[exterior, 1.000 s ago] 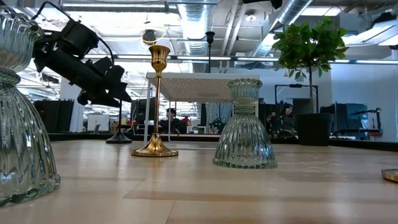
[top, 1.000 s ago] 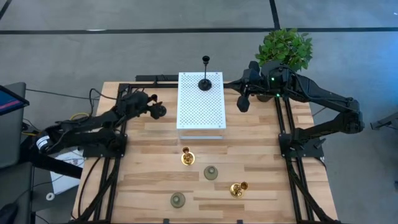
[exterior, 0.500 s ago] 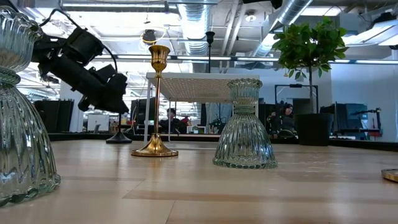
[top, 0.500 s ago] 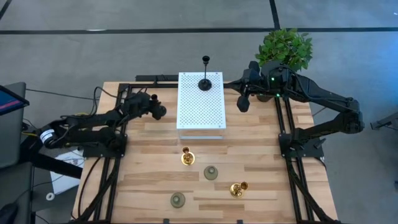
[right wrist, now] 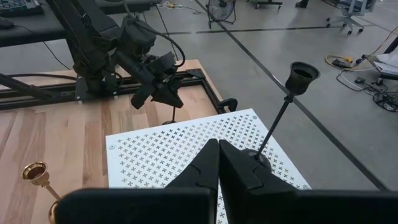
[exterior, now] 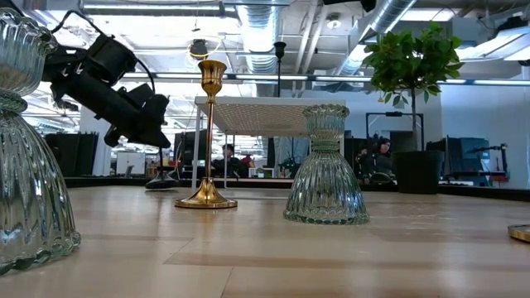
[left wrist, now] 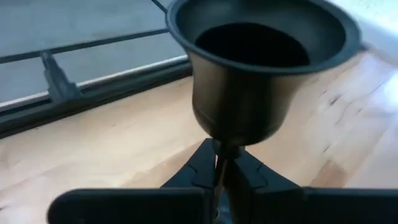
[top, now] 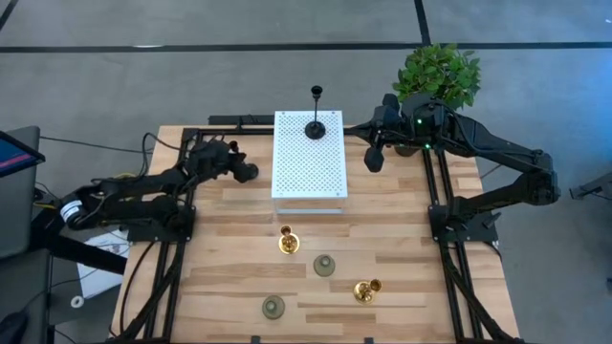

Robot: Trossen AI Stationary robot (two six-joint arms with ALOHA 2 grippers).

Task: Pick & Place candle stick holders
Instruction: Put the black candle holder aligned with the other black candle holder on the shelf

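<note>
A black candle stick holder (left wrist: 249, 68) with a thin stem stands left of the white perforated platform (top: 308, 167). My left gripper (top: 245, 172) is shut on it just under its cup. A second black holder (top: 315, 129) stands by its round base on the platform's far end. My right gripper (top: 373, 161) hangs shut and empty right of the platform. One gold holder (top: 288, 242) stands upright near the table's middle, and another (top: 364, 290) also stands upright. Two grey-green holders (top: 324, 266) (top: 273, 307) stand near the front. My left gripper pinches the black holder's thin stem (left wrist: 219, 169) between its two fingers, right below the cup. The fingers come slanting down from the table's left and lie across the stem. The holder is upright, with its round base (right wrist: 176, 122) at the table top.
A potted plant (top: 438, 75) stands at the far right corner behind my right arm. Dark frame rails (top: 170, 277) run along both sides of the table. Bare wood lies between the platform and the front holders.
My left gripper has shut on the black holder's stem, shifting slightly toward the platform as it closed. The holder stays upright where it stood.
</note>
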